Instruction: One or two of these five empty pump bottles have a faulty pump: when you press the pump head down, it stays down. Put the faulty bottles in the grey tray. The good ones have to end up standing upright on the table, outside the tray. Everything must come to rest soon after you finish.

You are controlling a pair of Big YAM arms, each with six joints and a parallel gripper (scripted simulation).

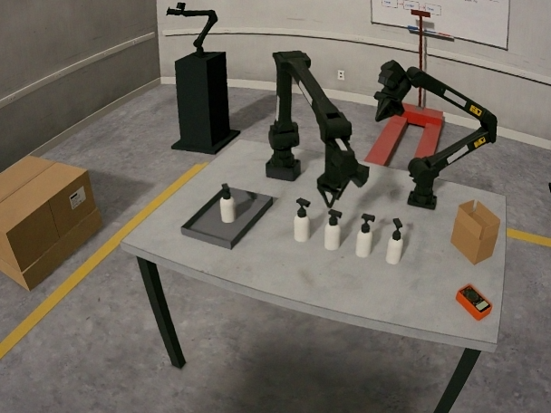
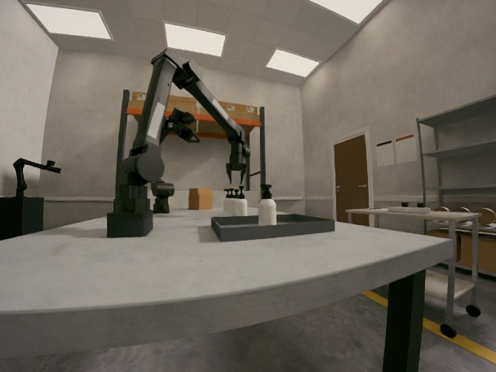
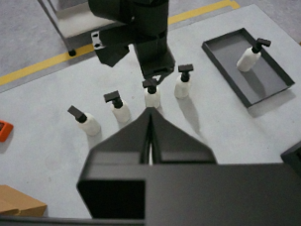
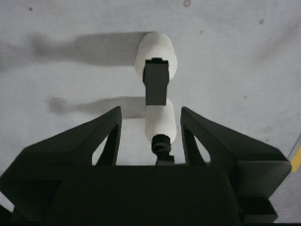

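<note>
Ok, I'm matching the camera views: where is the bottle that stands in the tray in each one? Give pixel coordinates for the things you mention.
Top: the tray bottle (image 1: pixel 228 211) (image 2: pixel 267 213) (image 3: pixel 247 60) is left of centre.
Exterior: just right of centre.
Left wrist: upper right.
Right wrist: not in it.
Shared landmark: the bottle row (image 1: pixel 333 237) (image 2: pixel 241 208) (image 3: pixel 152 99) (image 4: pixel 160 119), only two showing in right wrist.

Grey table (image 1: pixel 290 276) (image 2: pixel 163 265) (image 3: pixel 54 159) (image 4: pixel 238 50), bearing a tray (image 1: pixel 206 237) (image 2: pixel 277 233) (image 3: pixel 225 75)
Holds four upright bottles (image 1: pixel 332 237) (image 2: pixel 241 208) (image 3: pixel 120 113) (image 4: pixel 160 121) in a row near the tray; well apart from it, a cardboard box (image 1: pixel 471 233) (image 2: pixel 200 199) (image 3: pixel 20 202) and an orange meter (image 1: pixel 473 302) (image 3: pixel 4 130).
</note>
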